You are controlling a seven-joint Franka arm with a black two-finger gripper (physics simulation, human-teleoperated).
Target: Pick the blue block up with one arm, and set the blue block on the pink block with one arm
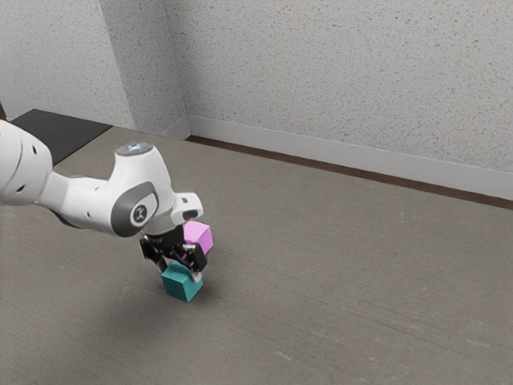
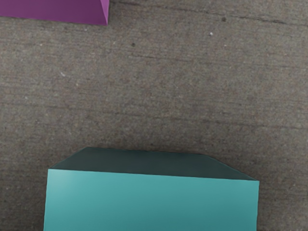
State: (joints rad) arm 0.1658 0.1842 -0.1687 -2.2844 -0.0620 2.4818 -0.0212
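Observation:
The blue block [image 1: 183, 285] is a teal cube resting on the brown floor. My gripper [image 1: 181, 268] hangs directly over it, fingers spread about as wide as the block and reaching down at its top edges; I read it as open. In the wrist view the blue block [image 2: 151, 199] looms large just under my hand. The pink block [image 1: 198, 236] stands on the floor right behind the blue one, a small gap away, partly hidden by my hand. A corner of the pink block [image 2: 57, 10] shows past the blue block in the wrist view.
The floor [image 1: 345, 265] is bare brown planking stretching toward the exterior view's right. A speckled wall with a white baseboard [image 1: 353, 156] runs along the back. A dark mat [image 1: 60, 130] lies at the far left.

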